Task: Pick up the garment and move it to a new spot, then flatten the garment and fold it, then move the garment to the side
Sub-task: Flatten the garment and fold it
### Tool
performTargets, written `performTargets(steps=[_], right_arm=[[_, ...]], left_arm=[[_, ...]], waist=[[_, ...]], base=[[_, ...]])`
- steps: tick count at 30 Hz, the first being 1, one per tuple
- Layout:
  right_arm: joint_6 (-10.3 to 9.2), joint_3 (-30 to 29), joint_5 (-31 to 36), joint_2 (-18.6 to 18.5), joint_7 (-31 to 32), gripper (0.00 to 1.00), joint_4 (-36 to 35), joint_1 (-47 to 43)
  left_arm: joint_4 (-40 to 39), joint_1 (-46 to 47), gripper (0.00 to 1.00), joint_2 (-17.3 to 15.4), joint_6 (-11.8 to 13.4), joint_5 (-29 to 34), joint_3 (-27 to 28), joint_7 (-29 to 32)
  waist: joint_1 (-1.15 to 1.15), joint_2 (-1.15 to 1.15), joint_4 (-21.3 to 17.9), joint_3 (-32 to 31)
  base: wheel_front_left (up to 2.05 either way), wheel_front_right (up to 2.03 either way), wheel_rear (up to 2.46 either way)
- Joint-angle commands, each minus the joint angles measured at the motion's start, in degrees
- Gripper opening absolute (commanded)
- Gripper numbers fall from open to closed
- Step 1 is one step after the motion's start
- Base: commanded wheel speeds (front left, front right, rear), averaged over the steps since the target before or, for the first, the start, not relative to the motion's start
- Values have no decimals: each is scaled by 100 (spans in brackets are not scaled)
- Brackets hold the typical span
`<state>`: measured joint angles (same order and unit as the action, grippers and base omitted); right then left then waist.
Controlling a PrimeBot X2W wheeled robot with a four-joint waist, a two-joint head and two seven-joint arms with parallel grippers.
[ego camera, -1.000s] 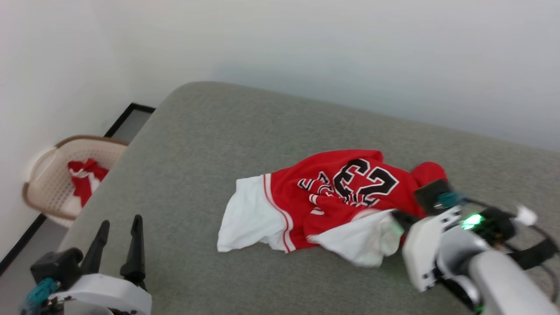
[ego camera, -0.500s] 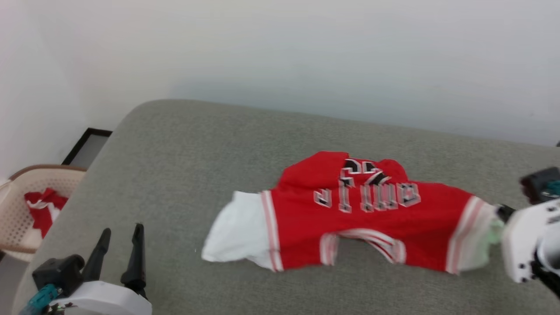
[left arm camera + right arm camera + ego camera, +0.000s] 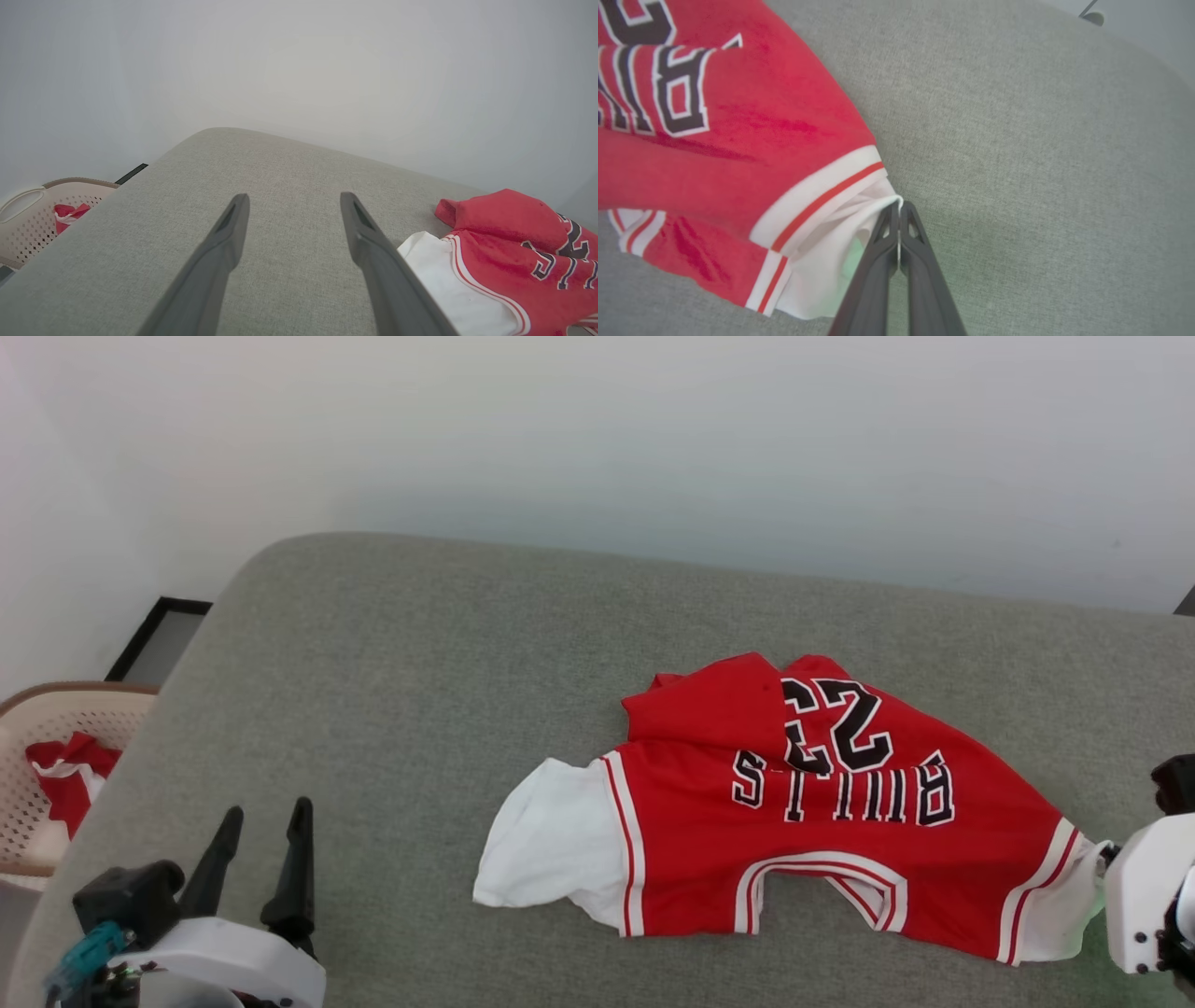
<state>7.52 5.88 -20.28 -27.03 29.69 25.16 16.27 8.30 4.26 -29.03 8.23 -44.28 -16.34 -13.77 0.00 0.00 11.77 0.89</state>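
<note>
Right wrist view has the right gripper (image 3: 899,210) clamped on the shirt (image 3: 738,140) by its white sleeve (image 3: 831,261); left gripper (image 3: 266,807) spread apart, empty. Looks half-flattened mid-bench (image 3: 420,644), folding not started.

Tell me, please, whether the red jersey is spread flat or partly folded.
Partly folded: the red jersey with white sleeves lies mostly spread, but a far flap is turned over, hiding part of the 23.

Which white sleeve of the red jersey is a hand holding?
The right-side sleeve, pinched in the shut right hand; the left-side sleeve lies loose on the grey surface, untouched.
</note>
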Motion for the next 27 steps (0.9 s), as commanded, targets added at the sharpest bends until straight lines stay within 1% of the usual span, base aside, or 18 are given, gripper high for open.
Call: performTargets(steps=[1, 2, 3, 4, 5, 9, 16, 20, 24, 27], right_arm=[[-6, 66, -27, 22, -49, 0, 151, 105], [-6, 106, -55, 47, -69, 5, 245, 184], [-5, 150, -62, 58, -113, 33, 322, 261], [-6, 212, -80, 46, -129, 64, 389, 340], [-6, 282, -115, 40, -146, 100, 437, 409], [-6, 497, -240, -39, -196, 100, 507, 638], [-5, 690, -401, -211, -386, 100, 183, 749], [-5, 612, -446, -249, -658, 100, -198, 600], [-6, 314, -315, -126, -1048, 100, -688, 353], [-6, 42, -191, 58, -1266, 100, -1038, 80]], left_arm=[[27, 60, 100, 0, -32, 2, -18, -8], [38, 76, 100, -7, -42, 9, -21, -9], [46, 94, 100, -11, -49, 16, -23, -11], [51, 113, 100, -14, -54, 19, -27, -11], [50, 121, 100, -29, -60, 17, -21, -13], [19, 112, 100, -97, -67, 22, -6, 1], [-106, 22, 100, -251, -104, -17, -11, 134], [-245, -67, 100, -359, -66, -52, 13, 241], [-373, -126, 100, -471, -88, -140, 35, 416], [-462, -131, 100, -533, -124, -246, 28, 597]], waist=[[0, 0, -18, 39], [0, 0, -29, 53], [0, 0, -41, 62], [0, 0, -52, 69], [0, 0, -76, 73], [0, 0, -187, 45], [0, 0, -458, -77], [0, 0, -680, -178], [0, 0, -906, -215], [0, 0, -1062, -226]], base=[[0, 0, 0], [0, 0, 0], [0, 0, 0], [0, 0, 0], [0, 0, 0], [0, 0, 0], [0, 0, 0], [0, 0, 0], [0, 0, 0], [0, 0, 0]])
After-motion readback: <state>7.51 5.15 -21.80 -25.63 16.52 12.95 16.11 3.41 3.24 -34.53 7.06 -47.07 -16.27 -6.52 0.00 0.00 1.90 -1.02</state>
